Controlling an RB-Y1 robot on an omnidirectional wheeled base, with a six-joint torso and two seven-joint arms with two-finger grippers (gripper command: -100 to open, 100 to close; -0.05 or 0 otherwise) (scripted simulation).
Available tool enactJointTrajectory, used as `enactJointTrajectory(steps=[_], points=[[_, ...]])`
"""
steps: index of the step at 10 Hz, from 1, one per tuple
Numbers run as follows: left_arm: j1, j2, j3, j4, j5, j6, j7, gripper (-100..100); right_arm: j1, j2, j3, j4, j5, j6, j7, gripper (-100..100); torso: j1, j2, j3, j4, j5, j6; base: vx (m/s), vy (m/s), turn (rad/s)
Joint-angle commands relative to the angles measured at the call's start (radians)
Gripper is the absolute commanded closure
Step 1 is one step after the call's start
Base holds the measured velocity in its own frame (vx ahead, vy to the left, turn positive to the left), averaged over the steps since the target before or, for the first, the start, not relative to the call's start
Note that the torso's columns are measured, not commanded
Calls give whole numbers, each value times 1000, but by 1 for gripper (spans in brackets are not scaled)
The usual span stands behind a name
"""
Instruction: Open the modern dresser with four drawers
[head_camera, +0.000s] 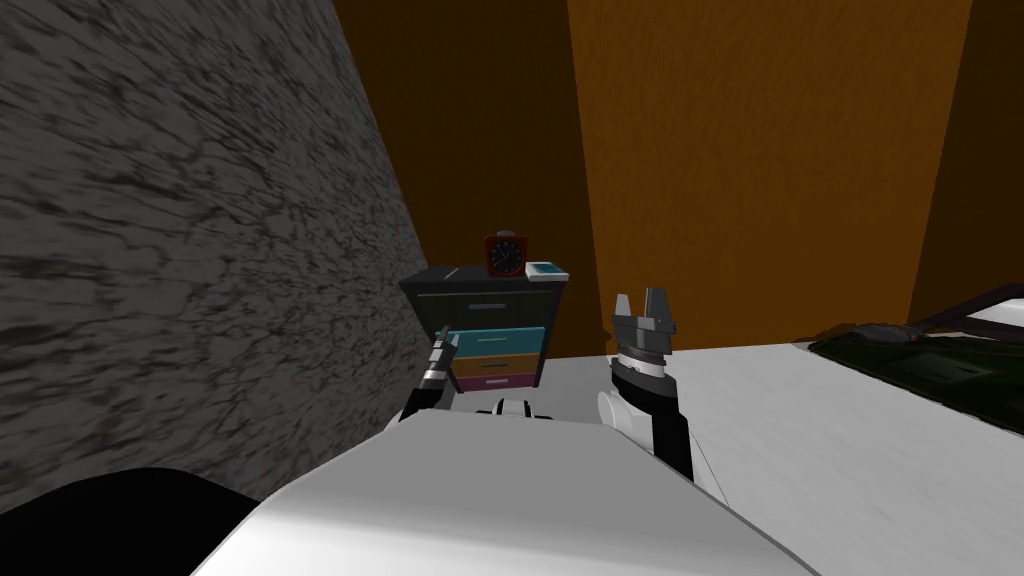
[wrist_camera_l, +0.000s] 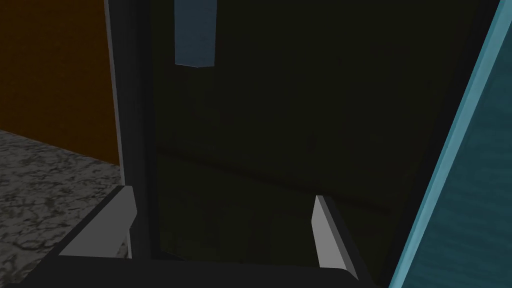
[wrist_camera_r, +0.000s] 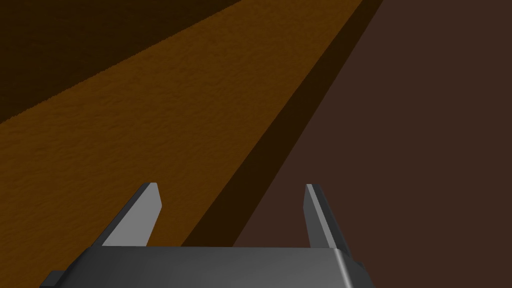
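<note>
The dresser (head_camera: 487, 322) is a dark cabinet against the orange wall, with a dark top drawer, then a teal drawer (head_camera: 497, 342), an orange one and a purple one. The teal front looks set slightly forward of the others. My left gripper (head_camera: 446, 340) is open at the dresser's left front edge. In the left wrist view the left gripper (wrist_camera_l: 222, 220) faces the dark top drawer front (wrist_camera_l: 300, 125), with its pale blue handle (wrist_camera_l: 195, 32) ahead and the teal drawer (wrist_camera_l: 465, 175) beside it. My right gripper (head_camera: 640, 300) is raised to the right of the dresser, open and empty (wrist_camera_r: 231, 200).
A red clock (head_camera: 504, 256) and a small book (head_camera: 546, 270) stand on the dresser top. A grey marbled wall (head_camera: 190, 250) runs close along the left. A bed with a dark cover (head_camera: 920, 360) lies at the right, with pale floor (head_camera: 800, 430) before it.
</note>
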Motion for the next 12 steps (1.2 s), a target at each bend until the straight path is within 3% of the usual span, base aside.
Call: enactJointTrajectory(steps=[1, 4, 12], points=[[-8, 3, 3, 66, 6, -32, 10, -100, 0, 0, 0, 0, 0, 0, 0, 0, 1, 1, 1, 0, 0, 0, 39, -31, -2], [-26, 0, 5, 168, 15, -87, 24, -100, 0, 0, 0, 0, 0, 0, 0, 0, 0, 1, 1, 0, 0, 0, 58, -44, 0], [-50, -8, 9, 334, 27, -161, 42, -100, 0, 0, 0, 0, 0, 0, 0, 0, -1, 0, 0, 0, 0, 0, 33, -32, 0]])
